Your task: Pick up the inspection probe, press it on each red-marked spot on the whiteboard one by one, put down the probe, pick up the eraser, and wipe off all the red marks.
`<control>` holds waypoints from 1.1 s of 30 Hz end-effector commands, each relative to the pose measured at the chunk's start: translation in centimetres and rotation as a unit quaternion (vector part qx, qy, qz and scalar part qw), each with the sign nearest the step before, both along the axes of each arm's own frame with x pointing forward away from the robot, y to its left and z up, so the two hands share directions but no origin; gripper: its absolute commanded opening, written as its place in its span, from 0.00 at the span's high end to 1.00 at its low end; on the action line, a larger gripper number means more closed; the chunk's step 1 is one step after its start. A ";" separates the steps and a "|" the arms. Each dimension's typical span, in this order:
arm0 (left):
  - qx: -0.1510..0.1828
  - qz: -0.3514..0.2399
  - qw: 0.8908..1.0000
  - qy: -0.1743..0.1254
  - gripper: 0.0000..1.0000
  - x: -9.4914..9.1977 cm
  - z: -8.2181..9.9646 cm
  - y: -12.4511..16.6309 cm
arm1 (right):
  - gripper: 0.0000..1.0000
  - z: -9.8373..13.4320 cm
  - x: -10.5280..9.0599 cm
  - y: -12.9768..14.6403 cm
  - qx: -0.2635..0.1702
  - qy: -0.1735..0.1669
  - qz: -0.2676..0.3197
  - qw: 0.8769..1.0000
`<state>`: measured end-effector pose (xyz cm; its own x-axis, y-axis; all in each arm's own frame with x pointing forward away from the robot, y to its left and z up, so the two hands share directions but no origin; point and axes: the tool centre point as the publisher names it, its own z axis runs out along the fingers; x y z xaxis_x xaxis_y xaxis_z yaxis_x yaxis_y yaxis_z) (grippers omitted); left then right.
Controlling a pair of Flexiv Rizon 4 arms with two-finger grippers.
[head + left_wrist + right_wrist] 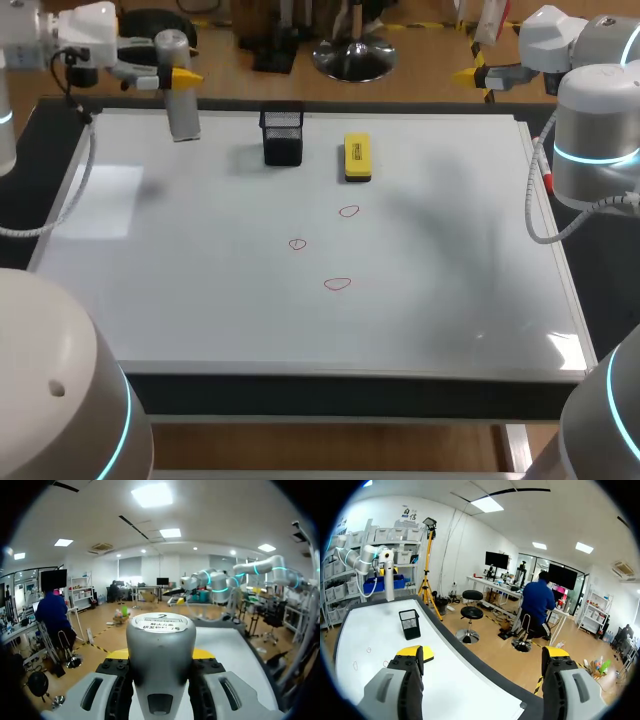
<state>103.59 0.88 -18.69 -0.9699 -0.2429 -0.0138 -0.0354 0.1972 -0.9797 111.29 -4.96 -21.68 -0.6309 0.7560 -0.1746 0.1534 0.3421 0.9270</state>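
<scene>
Holding the probe (180,100) upright over the far left corner of the whiteboard (200,300), the left gripper (178,78) is clamped on its upper body. The left wrist view shows a yellow tip on each side of the grey barrel (160,645). The lower end does not touch the board. The right gripper (484,655) is spread wide with nothing in it, parked off the far right corner.

The three red marks (338,284) sit in a loose triangle near the board's middle, well apart from the probe, none looking wiped. The yellow eraser (357,158) lies flat on the board toward the far edge, just beside a black mesh cup (283,137), not touching it.

Handling, judged: the probe looks stiff and smooth, a rounded cylinder, probably moderate weight. On two fingers it could slide up or twist when pressed down. The hold on the upper body seems fine, but the pressing should be straight down and gentle, as the board is glossy and the tip may skid. The eraser looks light and blocky with a hard top. Best pinched across its narrow sides near the middle, kept flat so the whole underside rubs the marks.
</scene>
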 end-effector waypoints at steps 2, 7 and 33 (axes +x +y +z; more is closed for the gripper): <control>-0.003 0.087 0.996 -0.019 1.00 -1.6 -0.9 1.1 | 0.00 0.0 0.0 0.0 0.000 0.000 0.001 1.000; -0.001 0.094 0.995 -0.016 1.00 -1.9 -1.5 1.8 | 0.00 0.0 0.0 0.0 0.000 0.000 0.001 1.000; 0.008 0.102 0.995 -0.011 1.00 -2.0 -2.1 2.3 | 0.00 0.0 0.0 0.0 0.000 0.000 0.001 1.000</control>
<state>101.70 3.23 -20.81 -0.9014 -0.4314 -0.0368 -0.0583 0.2051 -0.9770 111.29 -4.96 -21.68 -0.6309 0.7560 -0.1746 0.1534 0.3421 0.9270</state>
